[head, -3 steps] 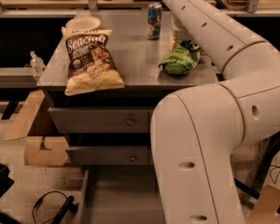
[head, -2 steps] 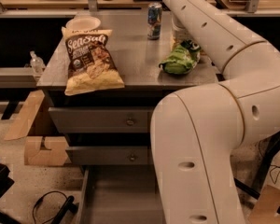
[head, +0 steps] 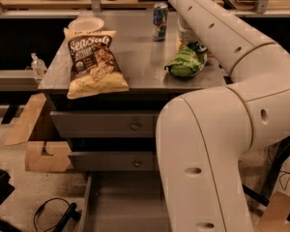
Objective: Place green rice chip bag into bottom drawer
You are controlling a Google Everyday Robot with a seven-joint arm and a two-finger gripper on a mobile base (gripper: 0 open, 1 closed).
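Observation:
The green rice chip bag (head: 184,63) lies on the right side of the grey cabinet top (head: 140,52), near its front edge. My gripper (head: 189,41) hangs down right behind and over the bag, mostly hidden by my white arm (head: 222,37); I cannot tell whether it touches the bag. The bottom drawer (head: 125,202) is pulled out below, with a bare grey floor. My arm's big elbow link covers the drawer's right part.
A yellow-and-brown Sea Salt chip bag (head: 94,64) lies at the top's left front, with a white bowl (head: 85,24) behind it and a can (head: 159,14) at the back middle. Two upper knobbed drawers (head: 106,124) are closed. Cardboard (head: 43,156) and cables (head: 48,214) lie on the floor at left.

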